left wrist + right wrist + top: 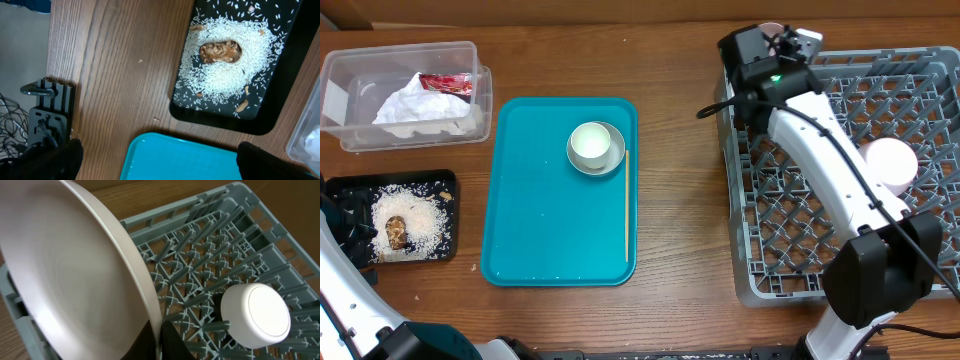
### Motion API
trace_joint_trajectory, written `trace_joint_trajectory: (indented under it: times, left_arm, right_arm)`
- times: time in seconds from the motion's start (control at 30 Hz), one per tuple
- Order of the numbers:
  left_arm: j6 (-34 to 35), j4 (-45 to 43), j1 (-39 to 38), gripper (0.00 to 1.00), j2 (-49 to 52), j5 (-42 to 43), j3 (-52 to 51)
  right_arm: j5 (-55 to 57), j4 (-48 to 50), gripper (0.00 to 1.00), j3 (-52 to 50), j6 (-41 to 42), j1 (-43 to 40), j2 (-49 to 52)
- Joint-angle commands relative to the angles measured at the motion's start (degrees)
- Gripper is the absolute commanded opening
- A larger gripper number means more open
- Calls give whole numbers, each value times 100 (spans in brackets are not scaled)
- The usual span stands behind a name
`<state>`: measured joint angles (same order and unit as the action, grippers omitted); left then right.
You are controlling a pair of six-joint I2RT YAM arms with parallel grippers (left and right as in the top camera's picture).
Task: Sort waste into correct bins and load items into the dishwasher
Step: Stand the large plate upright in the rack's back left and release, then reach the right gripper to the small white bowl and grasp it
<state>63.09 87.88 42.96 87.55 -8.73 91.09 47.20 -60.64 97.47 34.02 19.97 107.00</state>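
My right gripper (161,337) is shut on the rim of the large pale plate (65,270) and holds it on edge over the far left corner of the grey dish rack (920,75). A small white dish (890,165) lies upside down in the rack. The greyish bowl (595,147) and the wooden stick (626,205) lie on the teal tray (540,230). The napkin (415,108) and red wrapper (447,83) are in the clear tub (340,75). Rice (225,75) and a brown lump (220,51) lie in the black tray (285,75). My left gripper (160,150) is open and empty near the black tray.
The rack's upright pegs (210,245) stand close beside the held plate. The small white dish also shows in the right wrist view (255,315). A metal clamp (37,90) sits at the table's front edge. Bare wood lies between the teal tray and the rack.
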Motion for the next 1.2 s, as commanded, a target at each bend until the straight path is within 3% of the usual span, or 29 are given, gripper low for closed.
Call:
trace_joint_trajectory:
  times: [0.0, 0.1, 0.23, 0.5, 0.53, 0.57, 0.73, 1.0, 1.17]
  left_arm:
    - [101, 9, 15, 100, 13, -24, -24]
    - [101, 11, 15, 100, 13, -24, -24]
    - [101, 11, 15, 100, 13, -22, -24]
    - [101, 11, 15, 100, 13, -22, -24]
    - [101, 11, 15, 100, 13, -24, -24]
    - [101, 9, 15, 100, 13, -22, -24]
    - [101, 9, 15, 100, 13, -22, -24]
    - [101, 9, 15, 100, 13, -24, -24]
    - [101, 9, 15, 100, 13, -22, -24]
  right_arm:
    - [280, 52, 6, -2, 4, 105, -42]
    - [160, -7, 9, -2, 2, 105, -42]
    - [-295, -166, 27, 0, 4, 109, -42]
    - [-1335, -741, 44, 435, 46, 109, -131]
    - [-1587, -800, 54, 531, 44, 109, -184]
    - [-1875, -835, 100, 623, 44, 109, -238]
    - [-3777, -848, 100, 1110, -409, 109, -501]
    - [-4286, -743, 100, 1513, -431, 201, -1180]
    - [-5836, -459, 100, 1488, -433, 280, -1283]
